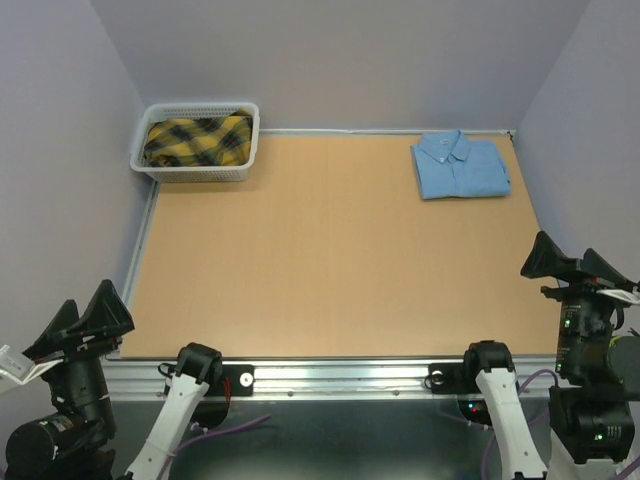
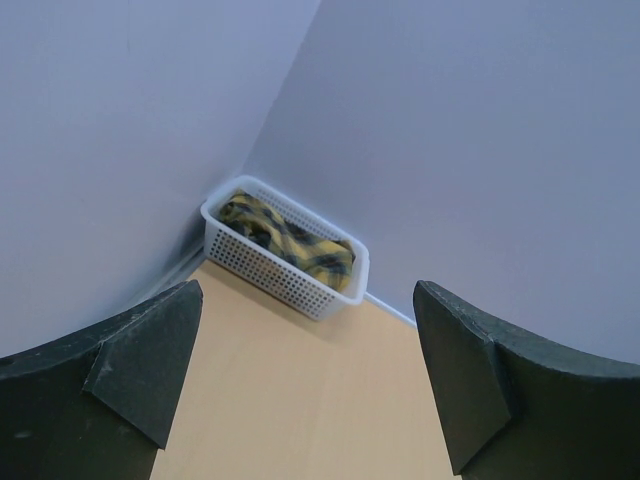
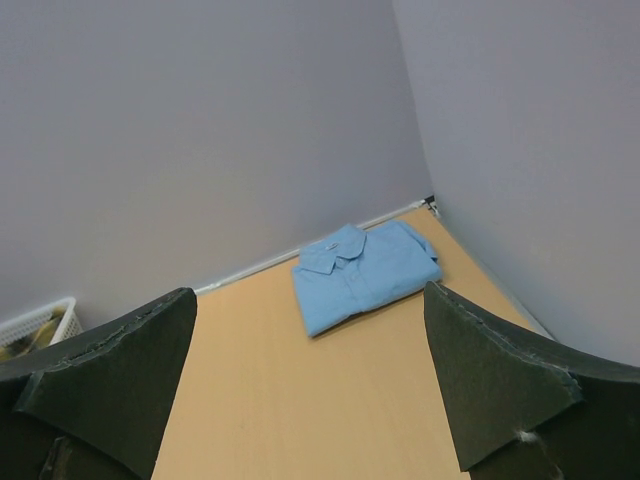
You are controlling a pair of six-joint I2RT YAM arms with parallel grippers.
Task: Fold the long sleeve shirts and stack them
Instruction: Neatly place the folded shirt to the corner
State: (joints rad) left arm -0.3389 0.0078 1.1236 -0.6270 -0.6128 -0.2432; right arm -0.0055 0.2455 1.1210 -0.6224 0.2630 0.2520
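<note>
One light blue shirt is lying folded at the table's far right, a plaid garment is seemingly still awaiting folding in the far-left basket, and the left gripper and right gripper are hovering near, fingers apart, holding nothing.

Table: tan top, as I see it.
Far left corner: white basket.
Far right corner: folded light blue shirt, lying flat.
</note>
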